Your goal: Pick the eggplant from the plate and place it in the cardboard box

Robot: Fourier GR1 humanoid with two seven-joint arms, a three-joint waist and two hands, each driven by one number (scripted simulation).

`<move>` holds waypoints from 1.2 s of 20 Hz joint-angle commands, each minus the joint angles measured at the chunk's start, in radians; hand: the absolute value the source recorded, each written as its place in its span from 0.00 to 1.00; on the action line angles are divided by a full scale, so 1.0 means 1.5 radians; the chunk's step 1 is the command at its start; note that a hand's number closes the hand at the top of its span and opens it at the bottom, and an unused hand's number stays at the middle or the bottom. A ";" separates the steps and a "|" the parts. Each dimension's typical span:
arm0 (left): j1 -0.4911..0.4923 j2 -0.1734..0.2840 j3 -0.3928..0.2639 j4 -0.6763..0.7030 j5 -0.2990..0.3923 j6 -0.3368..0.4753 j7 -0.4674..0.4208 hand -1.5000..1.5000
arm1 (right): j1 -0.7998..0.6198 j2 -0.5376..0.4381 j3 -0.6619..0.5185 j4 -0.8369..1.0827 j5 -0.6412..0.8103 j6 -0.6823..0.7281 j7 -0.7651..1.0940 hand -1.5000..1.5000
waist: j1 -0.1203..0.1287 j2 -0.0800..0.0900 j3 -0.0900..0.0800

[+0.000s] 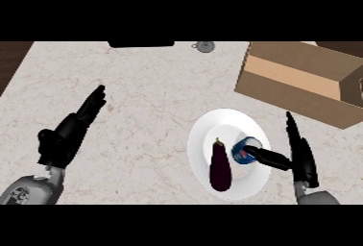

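Our right hand (301,153) hovers open beside the white plate (205,127), thumb over a blue can (245,150), near the eggplant (220,166) lying there, cardboard box (305,79) beyond, while our left hand (71,132) rests open on the worktop (142,86).

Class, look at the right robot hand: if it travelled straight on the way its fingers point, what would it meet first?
The right robot hand points up the view, past the plate's right rim. First in that line is probably the cardboard box, though depth is unclear and it might pass above the box wall.

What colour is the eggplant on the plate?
Dark purple, nearly black, with a small pale stem tip; the eggplant shows in the head view on the white plate.
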 commanded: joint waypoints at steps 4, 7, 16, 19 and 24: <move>-0.022 -0.021 -0.035 -0.012 -0.009 -0.017 -0.007 0.50 | 0.043 -0.088 0.164 0.034 0.318 -0.112 0.114 0.00 | 0.016 0.003 -0.004; -0.017 -0.024 -0.033 -0.007 -0.004 -0.020 -0.018 0.50 | 0.043 -0.099 0.210 0.003 0.426 -0.118 0.212 0.00 | 0.016 0.000 -0.003; -0.009 -0.050 -0.065 -0.001 -0.031 -0.011 -0.034 0.50 | -0.023 -0.035 0.305 -0.209 0.518 0.169 0.580 0.00 | 0.019 -0.002 0.000; -0.031 -0.060 -0.051 0.022 -0.027 -0.008 -0.035 0.50 | -0.043 0.023 0.332 -0.288 0.511 0.267 0.715 0.00 | 0.015 0.002 0.002; -0.049 -0.060 -0.044 0.029 -0.025 -0.023 -0.030 0.50 | -0.089 0.131 0.339 -0.348 0.537 0.367 0.884 0.00 | 0.022 0.005 0.006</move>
